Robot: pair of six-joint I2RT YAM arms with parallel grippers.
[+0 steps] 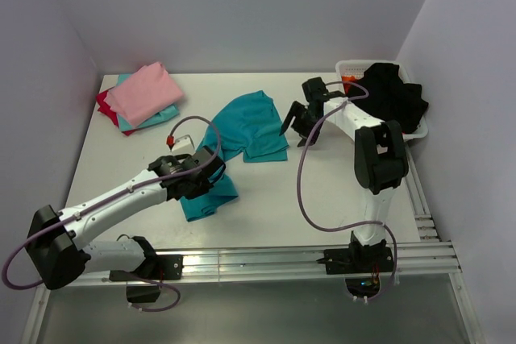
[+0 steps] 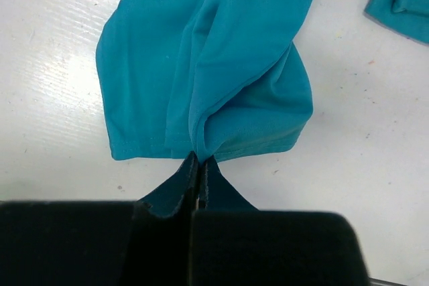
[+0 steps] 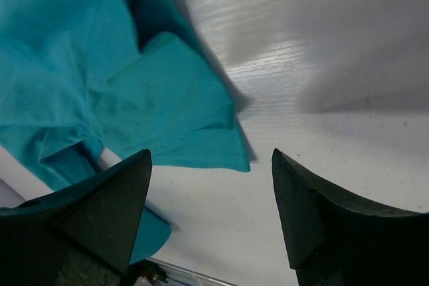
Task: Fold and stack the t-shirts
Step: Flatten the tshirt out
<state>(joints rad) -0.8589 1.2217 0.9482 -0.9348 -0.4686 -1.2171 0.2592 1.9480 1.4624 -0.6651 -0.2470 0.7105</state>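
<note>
**Left tool pinches the teal shirt's near end; right tool gapes over its far side**

The teal t-shirt (image 1: 246, 128) lies crumpled at the middle of the white bench (image 1: 339, 191), stretched from the centre down toward the near-left. The left tool (image 2: 199, 165) is closed tight on the shirt's near end: in its wrist view the two fingers meet with a bunched fold of teal cloth squeezed between them, and the rest of the shirt fans out on the bench beyond. From above, the same tool (image 1: 208, 186) sits at the shirt's near-left end.

The right tool (image 1: 297, 130) stands at the shirt's right edge with its fingers spread wide and nothing between them. Its wrist view (the fingers frame a hemmed corner of the shirt and bare bench) shows the tool (image 3: 211, 160) gripping no cloth.

At the far-left corner, a folded pink t-shirt (image 1: 145, 92) tops a stack, with a red t-shirt (image 1: 105, 105) and a lighter teal t-shirt (image 1: 151, 118) showing beneath. At the far-right corner a white mesh basket (image 1: 353, 66) holds a heap of black cloth (image 1: 395, 96).
</note>
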